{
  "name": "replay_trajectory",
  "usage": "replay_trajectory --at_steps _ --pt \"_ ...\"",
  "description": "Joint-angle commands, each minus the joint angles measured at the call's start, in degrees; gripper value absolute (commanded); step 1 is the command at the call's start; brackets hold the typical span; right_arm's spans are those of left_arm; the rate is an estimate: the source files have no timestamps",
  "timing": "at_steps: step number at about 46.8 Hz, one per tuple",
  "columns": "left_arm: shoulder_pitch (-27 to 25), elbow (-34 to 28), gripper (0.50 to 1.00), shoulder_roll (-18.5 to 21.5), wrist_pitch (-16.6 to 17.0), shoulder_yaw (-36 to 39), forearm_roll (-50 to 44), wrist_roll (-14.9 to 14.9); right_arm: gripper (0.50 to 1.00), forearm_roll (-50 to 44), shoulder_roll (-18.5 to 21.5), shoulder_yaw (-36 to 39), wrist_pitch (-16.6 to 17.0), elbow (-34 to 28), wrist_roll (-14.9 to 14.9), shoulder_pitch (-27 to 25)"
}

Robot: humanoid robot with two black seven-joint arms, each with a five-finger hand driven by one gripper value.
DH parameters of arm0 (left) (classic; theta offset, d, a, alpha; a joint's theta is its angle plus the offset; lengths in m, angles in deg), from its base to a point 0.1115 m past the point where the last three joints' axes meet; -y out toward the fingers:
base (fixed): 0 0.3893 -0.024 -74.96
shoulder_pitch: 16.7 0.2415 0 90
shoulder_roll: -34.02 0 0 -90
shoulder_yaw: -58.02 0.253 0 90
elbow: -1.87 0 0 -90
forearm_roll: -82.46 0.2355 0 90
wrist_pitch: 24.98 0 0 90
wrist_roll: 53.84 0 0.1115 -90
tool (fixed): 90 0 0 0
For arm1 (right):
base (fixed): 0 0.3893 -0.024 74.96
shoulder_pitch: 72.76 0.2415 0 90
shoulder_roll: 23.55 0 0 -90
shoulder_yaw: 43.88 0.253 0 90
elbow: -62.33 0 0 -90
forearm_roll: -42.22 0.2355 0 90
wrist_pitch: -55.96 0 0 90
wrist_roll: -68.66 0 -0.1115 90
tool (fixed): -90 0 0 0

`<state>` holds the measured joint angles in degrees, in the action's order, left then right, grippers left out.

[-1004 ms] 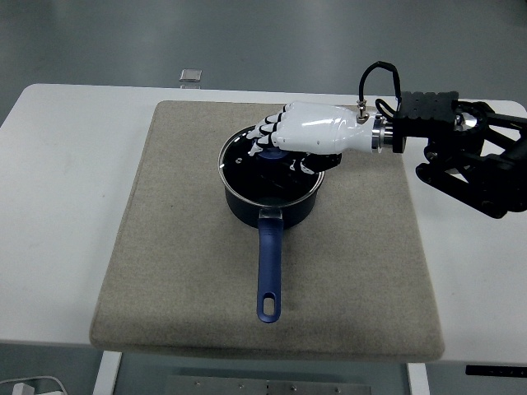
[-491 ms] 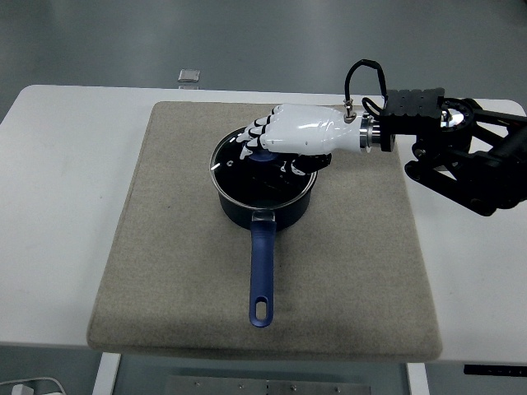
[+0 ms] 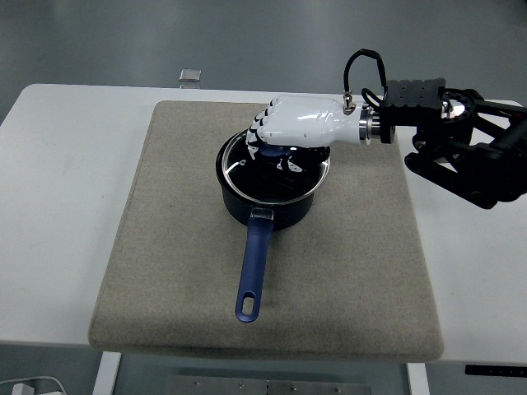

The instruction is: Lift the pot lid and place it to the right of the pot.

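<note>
Right hand (image 3: pixel 290 130) clenched over the knob (image 3: pixel 272 151) of the lid (image 3: pixel 272 167), which is just coming up off the pot (image 3: pixel 270 184) near the centre of the mat (image 3: pixel 181 247) on the counter (image 3: pixel 58 181). To lift well, we judge the grip should be firm on the knob before we raise straight up, so the pot is not dragged with it; we then carry the lid toward 3 o'clock, over bare mat, and set it down flat and well clear of the rim. The lid is glass with a metal rim and a blue knob, mostly covered by the fingers; the pot is dark blue, its handle (image 3: pixel 252 271) pointing toward 6 to 7 o'clock. The left hand is out of view.
</note>
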<state>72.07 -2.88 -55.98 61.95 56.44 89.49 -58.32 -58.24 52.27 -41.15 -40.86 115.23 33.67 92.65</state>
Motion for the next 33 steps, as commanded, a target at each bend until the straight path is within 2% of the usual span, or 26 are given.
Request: replay_trajectory --at_steps 1,33 --pt "0.0 0.01 1.0 0.0 0.0 0.0 0.0 0.0 0.5 0.0 0.03 -0.01 0.06 0.01 0.0 0.09" --pt "0.0 0.01 1.0 0.0 0.0 0.0 0.0 0.0 0.5 0.17 0.2 0.08 0.32 0.1 0.0 1.84"
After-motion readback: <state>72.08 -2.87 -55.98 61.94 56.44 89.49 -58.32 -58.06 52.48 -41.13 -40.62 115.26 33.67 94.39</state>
